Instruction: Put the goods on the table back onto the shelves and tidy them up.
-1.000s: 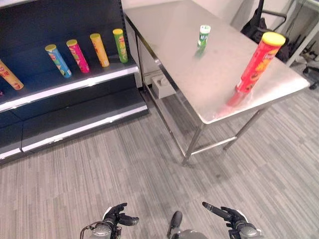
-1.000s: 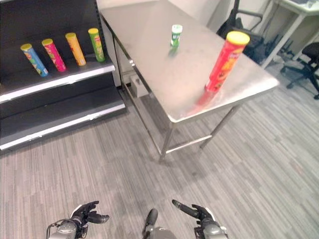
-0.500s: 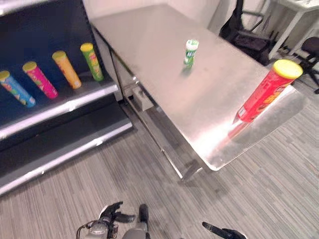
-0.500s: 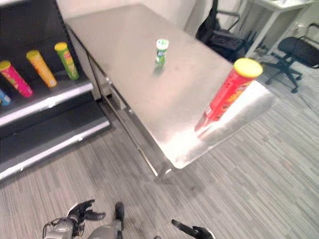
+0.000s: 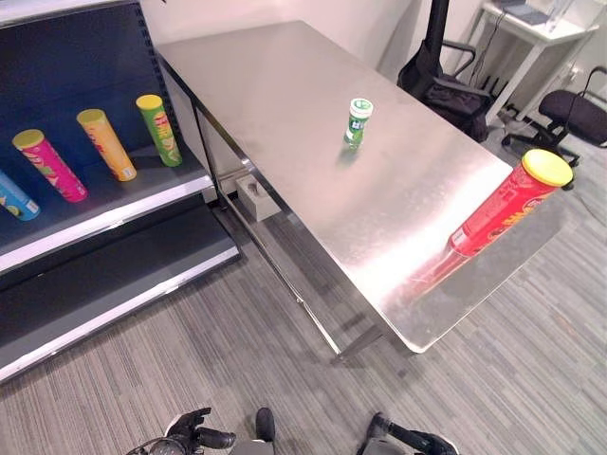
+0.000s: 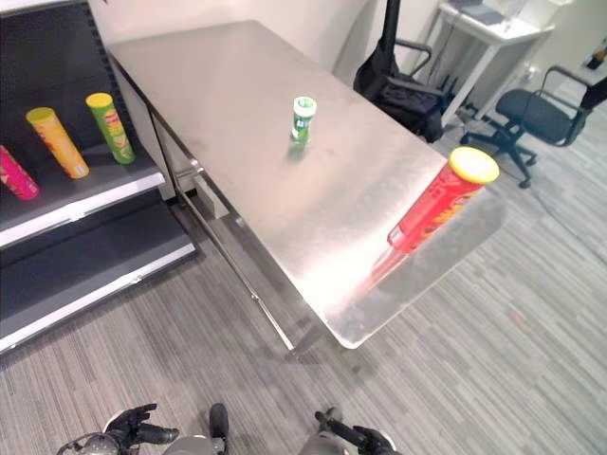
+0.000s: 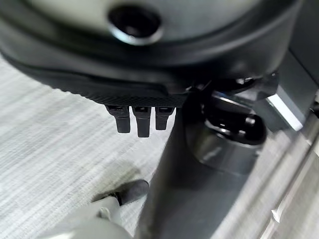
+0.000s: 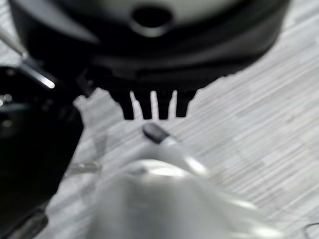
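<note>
both hands hang at my sides and hold nothing: the left hand has its fingers loosely spread, and the right hand has its fingers stretched out straight. neither is near the goods.

on the long shiny steel worktop two things are left. a tall red tube-shaped can with a yellow lid stands upright near the worktop's near right corner, close to the edge. a short green and white can with a green lid stands upright around the middle, well apart from the red one.

on the dark shelf to the left, a green tube, an orange tube and a pink tube stand in a row, with a blue tube at the edge of view.

as i judge it, the work is partly done: some goods sit shelved, two wait on the worktop, and no pick-up is under way.
</note>
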### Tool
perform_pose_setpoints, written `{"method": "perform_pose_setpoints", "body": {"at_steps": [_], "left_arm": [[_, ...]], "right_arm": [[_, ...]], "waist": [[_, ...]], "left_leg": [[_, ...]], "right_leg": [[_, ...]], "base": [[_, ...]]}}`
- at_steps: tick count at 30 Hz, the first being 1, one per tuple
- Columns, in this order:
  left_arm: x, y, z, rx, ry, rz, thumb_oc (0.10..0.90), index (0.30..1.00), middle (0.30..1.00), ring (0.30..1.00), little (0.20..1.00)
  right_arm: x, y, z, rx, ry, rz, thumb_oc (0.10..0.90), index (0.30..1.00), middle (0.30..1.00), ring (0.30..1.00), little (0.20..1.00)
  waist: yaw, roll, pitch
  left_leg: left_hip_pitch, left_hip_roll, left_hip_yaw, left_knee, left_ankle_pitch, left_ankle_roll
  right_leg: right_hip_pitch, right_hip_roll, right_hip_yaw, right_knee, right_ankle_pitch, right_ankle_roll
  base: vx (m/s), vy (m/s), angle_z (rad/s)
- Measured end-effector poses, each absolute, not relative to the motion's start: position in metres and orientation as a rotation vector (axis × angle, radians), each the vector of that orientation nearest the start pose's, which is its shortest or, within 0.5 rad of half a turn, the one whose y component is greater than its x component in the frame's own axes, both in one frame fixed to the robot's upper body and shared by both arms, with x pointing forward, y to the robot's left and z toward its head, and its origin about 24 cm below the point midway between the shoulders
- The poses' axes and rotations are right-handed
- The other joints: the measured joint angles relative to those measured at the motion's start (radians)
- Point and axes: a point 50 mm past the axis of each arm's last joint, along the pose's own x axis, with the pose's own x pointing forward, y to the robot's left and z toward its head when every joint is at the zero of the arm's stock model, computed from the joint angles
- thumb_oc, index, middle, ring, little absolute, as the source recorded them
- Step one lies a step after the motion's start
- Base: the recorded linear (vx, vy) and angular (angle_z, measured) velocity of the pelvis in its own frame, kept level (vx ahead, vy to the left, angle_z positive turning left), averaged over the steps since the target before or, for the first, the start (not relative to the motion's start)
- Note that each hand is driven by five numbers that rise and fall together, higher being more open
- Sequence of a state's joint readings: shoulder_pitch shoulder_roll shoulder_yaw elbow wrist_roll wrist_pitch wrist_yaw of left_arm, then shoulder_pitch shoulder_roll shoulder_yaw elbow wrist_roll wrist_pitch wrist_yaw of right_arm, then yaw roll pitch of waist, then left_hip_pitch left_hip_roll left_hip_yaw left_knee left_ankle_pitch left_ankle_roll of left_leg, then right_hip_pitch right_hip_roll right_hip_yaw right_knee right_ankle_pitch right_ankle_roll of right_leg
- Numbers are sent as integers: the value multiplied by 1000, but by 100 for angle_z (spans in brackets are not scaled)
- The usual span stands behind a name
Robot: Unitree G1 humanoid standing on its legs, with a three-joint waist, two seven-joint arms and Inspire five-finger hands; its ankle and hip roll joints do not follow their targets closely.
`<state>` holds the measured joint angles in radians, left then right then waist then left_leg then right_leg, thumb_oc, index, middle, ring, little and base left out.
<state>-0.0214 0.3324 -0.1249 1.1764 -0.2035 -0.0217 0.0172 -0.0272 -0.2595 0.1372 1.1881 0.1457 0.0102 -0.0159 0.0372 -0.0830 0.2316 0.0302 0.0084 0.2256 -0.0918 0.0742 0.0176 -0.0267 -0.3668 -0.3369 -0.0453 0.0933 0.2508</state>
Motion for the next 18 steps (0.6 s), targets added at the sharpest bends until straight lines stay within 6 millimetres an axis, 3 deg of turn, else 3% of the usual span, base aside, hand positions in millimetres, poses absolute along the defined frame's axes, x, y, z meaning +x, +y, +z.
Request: {"method": "perform_pose_setpoints", "body": {"at_steps": [1,2,4,7,9,12,14,17,18], "left_arm": [[104,271,-146,191,1134,231,800,900,900,900,900],[92,274,-147,196,1158,245,800,900,900,900,900],[90,266,-150,184,1157,215,800,900,900,900,900],[90,253,-151,152,1132,187,800,900,900,900,900],[98,246,-150,138,1097,170,800,900,900,900,900],[102,241,-150,145,1083,149,800,900,900,900,900],[95,240,-152,168,1112,128,800,900,900,900,900],[86,241,-154,179,1137,122,800,900,900,900,900],[80,240,-156,194,1156,95,800,900,900,900,900]], "right_arm": [[103,-241,-156,-181,1180,-145,800,900,900,900,900],[92,-247,-157,-164,1201,-183,800,900,900,900,900],[88,-264,-152,-166,1184,-245,800,900,900,900,900],[101,-310,-125,-177,1039,-423,800,900,900,900,900],[116,-351,-91,-241,893,-538,800,900,900,900,900],[143,-405,-11,-409,587,-668,800,900,900,900,900],[156,-416,32,-447,406,-713,800,900,900,900,900],[166,-421,60,-456,289,-715,800,900,900,900,900],[175,-426,83,-481,219,-704,800,900,900,900,900]], "waist": [[0,-11,-10],[-3,-20,-52],[-10,1,-76],[-29,41,-98],[-53,54,-106],[-90,68,-115],[-107,82,-123],[-106,94,-130],[-105,107,-138]], "left_leg": [[11,0,0,0,4,-23],[19,24,-13,0,7,-58],[17,69,-14,1,13,-83],[18,135,-14,1,24,-113],[20,162,-14,1,26,-129],[45,177,-13,0,21,-145],[50,177,-3,0,19,-148],[54,177,6,-4,9,-144],[55,173,12,-5,6,-140]], "right_leg": [[30,13,-15,-11,26,-9],[84,70,-15,-58,64,-68],[86,120,-11,-55,39,-87],[88,189,-15,-51,19,-117],[91,215,-16,-51,9,-129],[111,227,-13,-58,-8,-119],[113,223,-8,-58,-11,-119],[115,222,3,-59,-10,-119],[115,218,10,-59,-9,-118]], "base": [[74,-204,12],[91,-253,16],[70,-167,8],[62,-81,-8],[40,-35,-5],[48,-2,-4],[37,14,-8],[33,25,-9],[25,27,-7]]}}
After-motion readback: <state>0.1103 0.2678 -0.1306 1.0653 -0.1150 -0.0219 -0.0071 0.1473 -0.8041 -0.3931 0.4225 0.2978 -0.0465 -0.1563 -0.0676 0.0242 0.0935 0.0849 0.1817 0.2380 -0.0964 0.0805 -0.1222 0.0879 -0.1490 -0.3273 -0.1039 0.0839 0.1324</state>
